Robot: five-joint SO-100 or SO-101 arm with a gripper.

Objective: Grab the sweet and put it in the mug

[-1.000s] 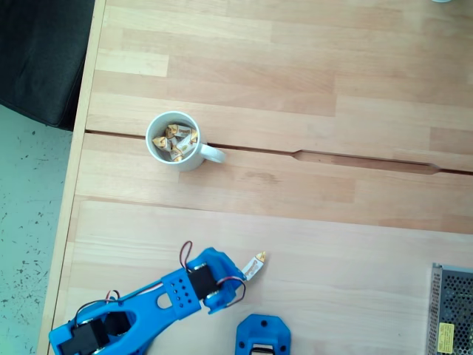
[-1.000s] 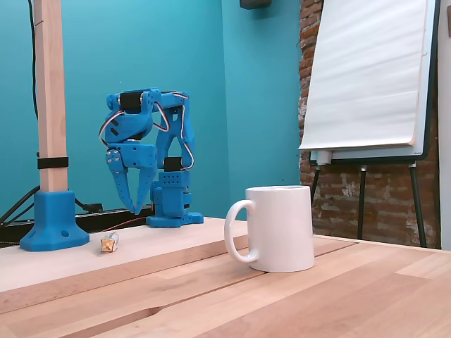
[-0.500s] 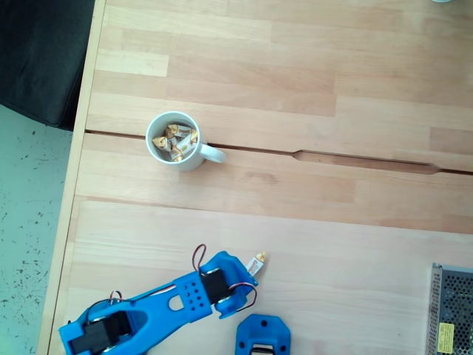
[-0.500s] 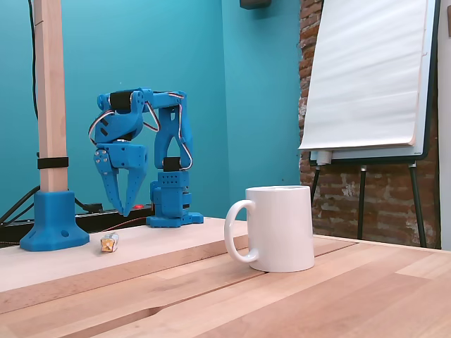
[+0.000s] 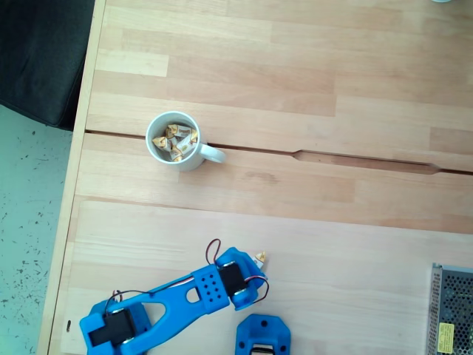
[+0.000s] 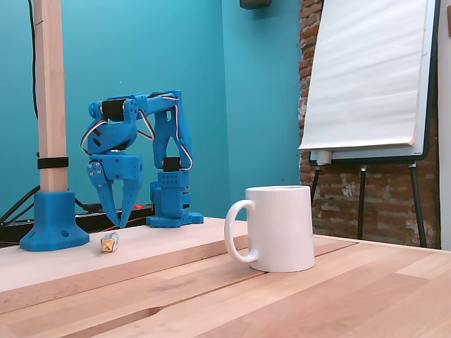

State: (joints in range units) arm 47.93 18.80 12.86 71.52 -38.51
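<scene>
Fingers (image 6: 106,201) were nearly closed, pointing down, tips just above the tabletop; nothing was held between them. In the side-on fixed view the gripper (image 6: 115,220) hung over the sweet (image 6: 108,243), which lay on the wooden table (image 6: 338,296) near the blue post base (image 6: 53,222). From this angle I could not tell whether the tips were directly over the sweet or set behind it.

From above, the gripper head (image 5: 238,279) covered most of the sweet (image 5: 259,257); only one twisted golden end poked out at its upper right. That suggested the jaws were slightly short of centre, though this is a judgement.

The mug (image 5: 176,140) sat well apart from the arm, across a seam in the table, handle toward the right of the overhead picture, with several like sweets (image 5: 177,140) already inside. In the side view the mug (image 6: 278,228) stood upright in the foreground.

Step in hand: the pick. To do it well, the arm should probably open the jaws, nudge toward the exposed end until the wrapper's body lies between the tips, lower until they nearly brush the wood, then close across the narrow width. Closing on a twisted end alone risks a slip in transit.
</scene>
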